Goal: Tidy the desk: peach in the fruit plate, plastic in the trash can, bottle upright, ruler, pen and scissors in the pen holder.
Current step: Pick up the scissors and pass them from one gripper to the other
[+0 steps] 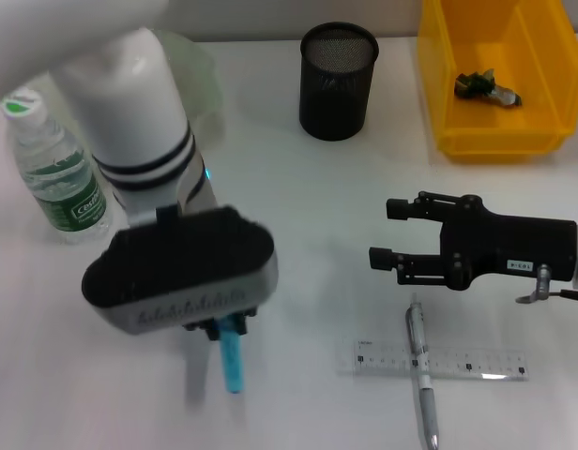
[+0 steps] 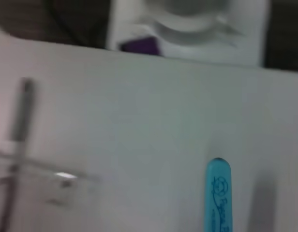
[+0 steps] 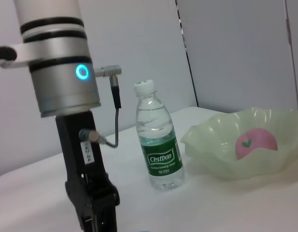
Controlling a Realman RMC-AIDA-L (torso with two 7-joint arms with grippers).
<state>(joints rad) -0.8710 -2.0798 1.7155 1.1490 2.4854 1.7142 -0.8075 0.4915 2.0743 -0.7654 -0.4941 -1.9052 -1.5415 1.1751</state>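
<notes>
Left gripper [image 1: 223, 330] hangs low over the white desk [image 1: 308, 234], pointing straight down, and its fingers pinch the top of a blue pair of scissors, whose end [image 1: 234, 361] sticks out beneath it toward the robot. In the left wrist view that blue end [image 2: 218, 195] shows with rounded tip and printed writing just above the desk. Off to the outer side of this gripper, and farther from the robot, a water bottle [image 1: 54, 169] with a green label stands upright. Behind the arm, the pale green fruit plate [image 3: 238, 145] sits beside the bottle, with the pink peach [image 3: 256, 143] lying inside it.

Farther back and toward the middle stands the black mesh pen holder [image 1: 338, 81]. Right gripper [image 1: 381, 232] hovers to the inner side of the left one, lying level with its fingers spread apart and gripping nothing. Just below it on the desk, nearer the robot, a silver pen [image 1: 421, 375] lies across a clear ruler [image 1: 442, 361]. Well behind the right gripper, a yellow bin [image 1: 439, 84] holds a crumpled bit of plastic [image 1: 486, 87].
</notes>
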